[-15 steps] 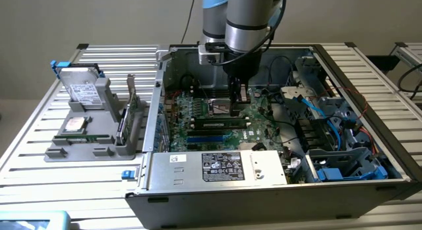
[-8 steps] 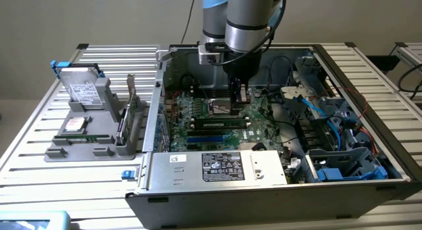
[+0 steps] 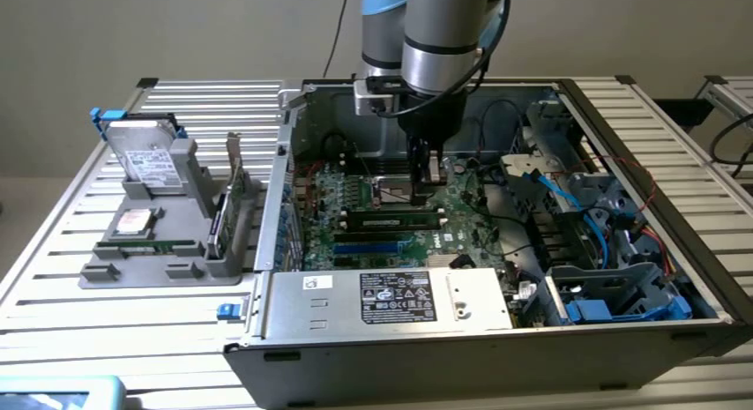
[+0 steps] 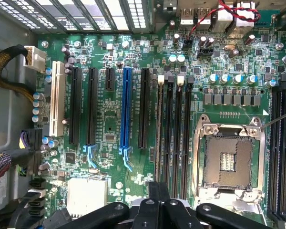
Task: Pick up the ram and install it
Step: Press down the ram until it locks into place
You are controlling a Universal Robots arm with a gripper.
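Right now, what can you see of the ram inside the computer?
The ram is a long, thin green stick with a row of black chips. It stands on edge in a black slot on the motherboard, beside the empty metal socket. The shut fingers hang near one end; I cannot tell if they touch it.

Exterior view looks down obliquely on the open computer case (image 3: 471, 361); wrist view peers straight down, close over the shared motherboard (image 4: 109, 126).
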